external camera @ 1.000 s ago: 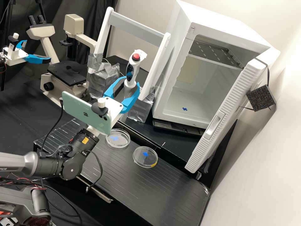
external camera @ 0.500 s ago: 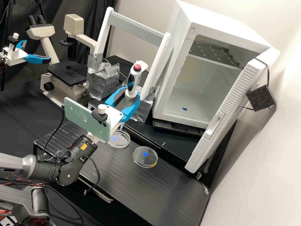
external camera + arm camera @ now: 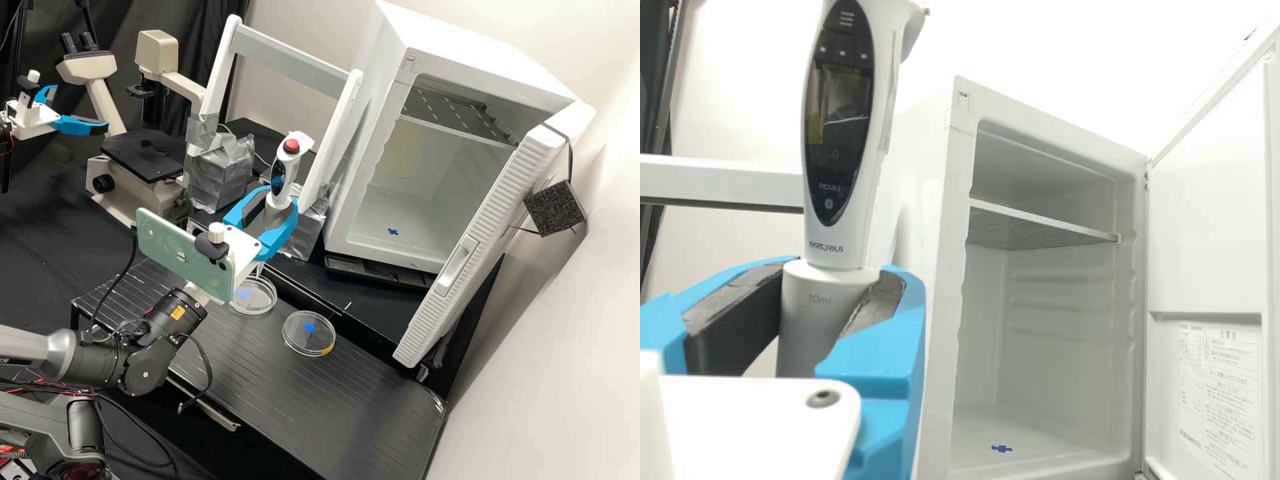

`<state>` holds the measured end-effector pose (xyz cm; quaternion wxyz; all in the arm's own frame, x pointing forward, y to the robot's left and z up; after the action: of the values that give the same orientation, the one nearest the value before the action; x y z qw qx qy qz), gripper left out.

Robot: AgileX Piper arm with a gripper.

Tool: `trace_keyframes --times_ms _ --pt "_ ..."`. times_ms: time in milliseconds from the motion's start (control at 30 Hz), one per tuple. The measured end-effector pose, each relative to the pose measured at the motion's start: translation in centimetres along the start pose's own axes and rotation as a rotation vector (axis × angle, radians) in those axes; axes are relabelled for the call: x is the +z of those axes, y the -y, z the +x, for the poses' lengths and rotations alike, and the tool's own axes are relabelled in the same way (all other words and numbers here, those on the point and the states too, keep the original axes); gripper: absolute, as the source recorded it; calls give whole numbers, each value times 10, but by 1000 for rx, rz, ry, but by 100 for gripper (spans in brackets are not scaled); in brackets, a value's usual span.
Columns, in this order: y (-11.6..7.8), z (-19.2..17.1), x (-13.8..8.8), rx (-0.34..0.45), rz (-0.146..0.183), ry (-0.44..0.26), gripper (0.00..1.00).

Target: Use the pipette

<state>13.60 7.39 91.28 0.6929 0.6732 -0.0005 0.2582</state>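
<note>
Over at the far left there's a beige microscope with a flat black stage, and nearer, in front of it, a mint-green phone is fixed to the arm just behind the gripper. Next to the microscope, to its right, stands a box wrapped in silver tape, beside one leg of a big white frame. On the black desk sits a clear round dish with a blue mark inside, and the thin lower end of the pipette comes down by its far rim; whether they touch I can't tell. The gripper has the pipette firmly clasped, roughly upright, dark pads pressed to both sides of its grey collar, with the dark screen and red button above. To the right and a bit nearer lies a second clear dish, also blue-marked, yellow along part of its edge. Farther right and beyond is a white cabinet, its door wide open, one shelf inside and a blue mark on its floor.
</note>
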Motion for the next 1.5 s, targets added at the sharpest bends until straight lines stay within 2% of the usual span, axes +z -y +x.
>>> trace_keyframes --times_ms 167,367,500,567,633,700,833,1033,1133,1167,1300,1500 --pt "2 0 -6 -11 9 -31 0" --pt "1 15 -26 -61 22 -152 0" --pt "1 34 -51 -124 65 -265 0" --pt "3 46 -65 -165 66 -314 0" --pt "6 58 -77 -196 39 -345 0" --pt "9 73 -87 -223 25 -355 0" --pt "17 110 -102 -294 20 -316 0" --pt "31 163 -105 -393 -4 -157 0" --pt "32 183 -106 -414 14 -110 0" --pt "34 189 -105 -427 10 -92 0" --pt "33 210 -107 -429 -20 -59 0" --pt "26 228 -111 -402 -29 -32 0"
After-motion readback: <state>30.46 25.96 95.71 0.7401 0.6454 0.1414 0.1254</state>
